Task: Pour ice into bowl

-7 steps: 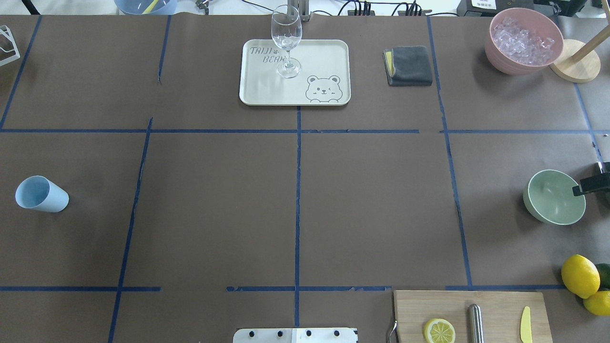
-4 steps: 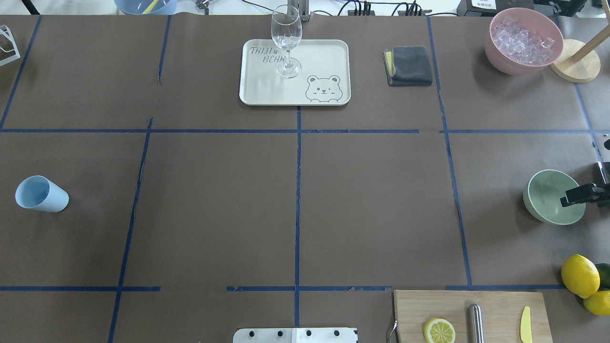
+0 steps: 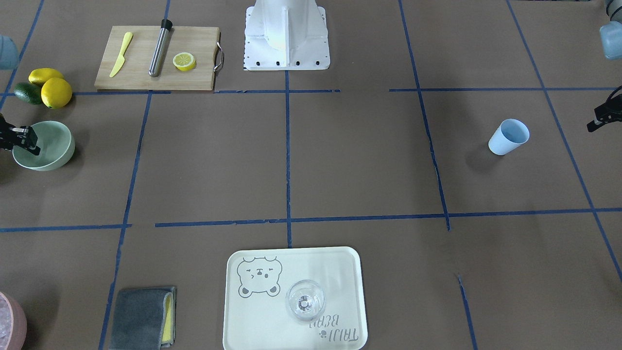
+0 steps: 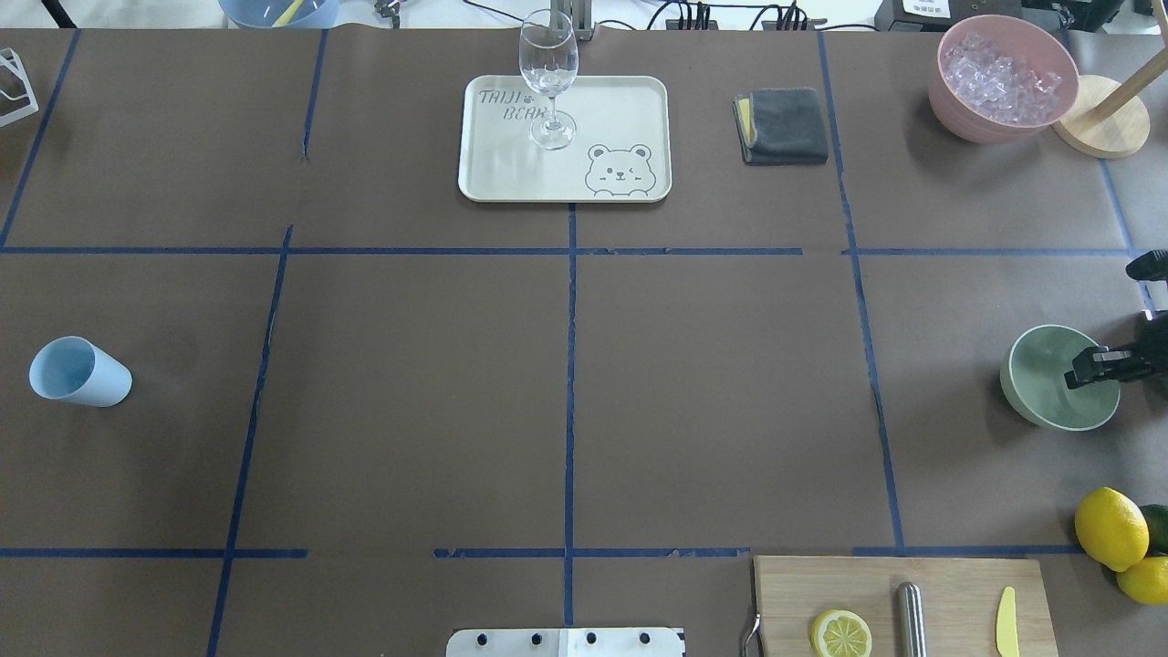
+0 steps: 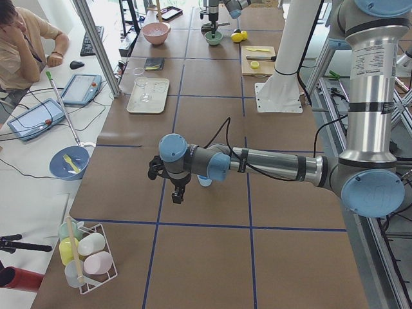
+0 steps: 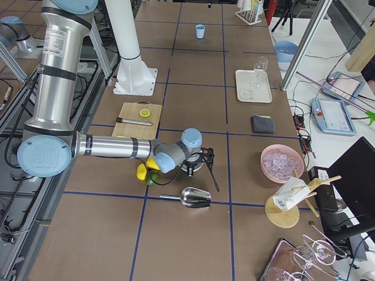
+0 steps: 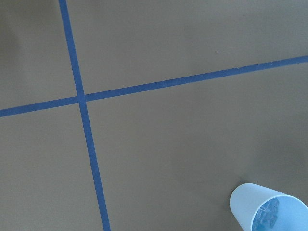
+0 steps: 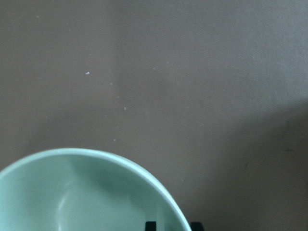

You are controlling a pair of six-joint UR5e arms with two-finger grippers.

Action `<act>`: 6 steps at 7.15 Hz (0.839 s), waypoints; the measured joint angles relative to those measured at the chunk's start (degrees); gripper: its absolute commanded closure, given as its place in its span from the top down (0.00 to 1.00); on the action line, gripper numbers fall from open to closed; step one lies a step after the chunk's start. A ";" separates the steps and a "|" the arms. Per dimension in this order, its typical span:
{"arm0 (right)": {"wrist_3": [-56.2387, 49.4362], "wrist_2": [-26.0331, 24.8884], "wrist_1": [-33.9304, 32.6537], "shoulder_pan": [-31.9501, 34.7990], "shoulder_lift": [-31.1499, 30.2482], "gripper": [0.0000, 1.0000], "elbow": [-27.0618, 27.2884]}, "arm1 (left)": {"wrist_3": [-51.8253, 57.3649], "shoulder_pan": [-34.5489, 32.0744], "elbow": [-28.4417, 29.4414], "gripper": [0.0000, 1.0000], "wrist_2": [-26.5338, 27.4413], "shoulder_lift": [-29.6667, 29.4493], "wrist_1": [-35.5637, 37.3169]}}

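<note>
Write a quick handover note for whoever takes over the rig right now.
Right gripper: jaws apart astride the mint bowl rim, not visibly clamped.
Left gripper: holds nothing, clear of the light blue cup; open.
Ice is in the cup, upright on the robot's left; the bowl looks empty.
Done: nothing poured.
Left: grasp the cup, bring cup and bowl together, pour.

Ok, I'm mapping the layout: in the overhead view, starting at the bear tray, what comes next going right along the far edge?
cream tray with the wine glass → grey cloth → pink bowl → round wooden base
</note>
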 measured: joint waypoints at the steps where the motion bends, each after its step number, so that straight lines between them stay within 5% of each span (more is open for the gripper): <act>1: 0.04 0.69 -0.25 0.10 0.08 0.00 1.01 | 0.03 0.01 0.03 1.00 0.00 0.15 0.00; 3: 4.00 2.63 -0.55 -0.20 -0.03 0.00 6.03 | 0.14 0.07 0.11 1.00 -0.23 0.47 -0.02; 6: 28.11 2.42 -0.66 -7.76 9.02 0.00 13.52 | 0.12 0.12 0.14 1.00 -0.35 0.43 -0.08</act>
